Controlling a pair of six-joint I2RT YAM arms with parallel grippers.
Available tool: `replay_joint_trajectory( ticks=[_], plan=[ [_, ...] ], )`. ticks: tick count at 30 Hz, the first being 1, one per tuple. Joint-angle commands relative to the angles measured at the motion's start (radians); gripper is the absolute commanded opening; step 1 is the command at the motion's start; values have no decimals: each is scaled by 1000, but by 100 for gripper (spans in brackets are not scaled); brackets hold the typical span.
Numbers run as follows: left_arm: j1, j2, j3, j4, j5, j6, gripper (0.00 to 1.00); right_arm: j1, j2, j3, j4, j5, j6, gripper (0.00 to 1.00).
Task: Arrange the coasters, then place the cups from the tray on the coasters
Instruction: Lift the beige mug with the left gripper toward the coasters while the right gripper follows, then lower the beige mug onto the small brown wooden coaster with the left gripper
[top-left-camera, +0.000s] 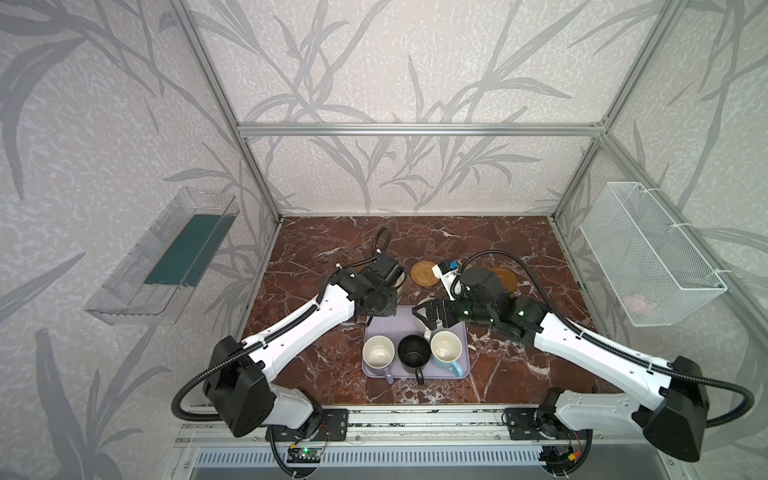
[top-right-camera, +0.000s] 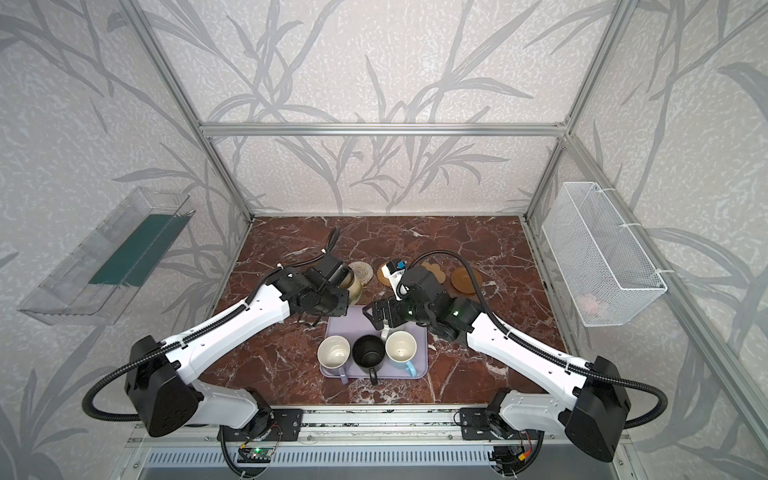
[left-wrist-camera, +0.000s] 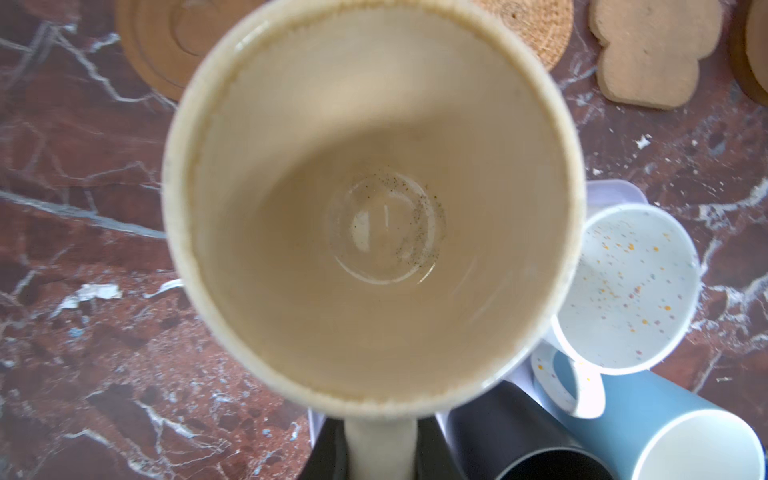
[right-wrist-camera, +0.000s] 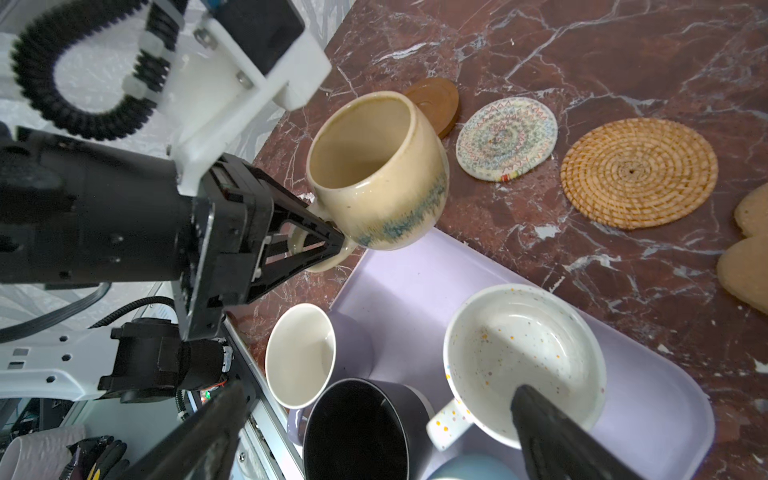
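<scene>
My left gripper (right-wrist-camera: 332, 245) is shut on the handle of the rounded beige cup (right-wrist-camera: 378, 174), which fills the left wrist view (left-wrist-camera: 374, 208) and hangs by the lilac tray's (top-left-camera: 399, 322) far left corner. Behind it lie an amber coaster (right-wrist-camera: 434, 104), a whitish woven coaster (right-wrist-camera: 507, 139), a rattan coaster (right-wrist-camera: 638, 172), a paw coaster (top-right-camera: 434, 272) and a second amber coaster (top-right-camera: 466, 280). My right gripper (right-wrist-camera: 380, 436) stands open over the white speckled cup (right-wrist-camera: 523, 353) on the tray. The lilac cup (top-left-camera: 378, 352), black cup (top-left-camera: 413, 353) and light blue cup (top-left-camera: 446, 348) stand along the tray's near edge.
A clear bin (top-left-camera: 166, 257) hangs on the left wall and a white wire basket (top-left-camera: 648, 253) on the right wall. Aluminium frame posts border the marble table (top-left-camera: 324, 357).
</scene>
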Motion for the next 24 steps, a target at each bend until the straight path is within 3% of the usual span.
replay_joint_trajectory(
  ticks=[1,6,14,24],
  plan=[
    [34,-48,62,31,-50,50,0,4,49,71,61,-24,5,99],
    [113,-22,87,63,-36,85,0,4,145,157,74,-32,3,99],
    [226,43,101,134,-81,132,0,0,298,312,19,50,-13,99],
    [309,148,94,281,-92,262,0,-36,497,477,16,-18,16,99]
  ],
)
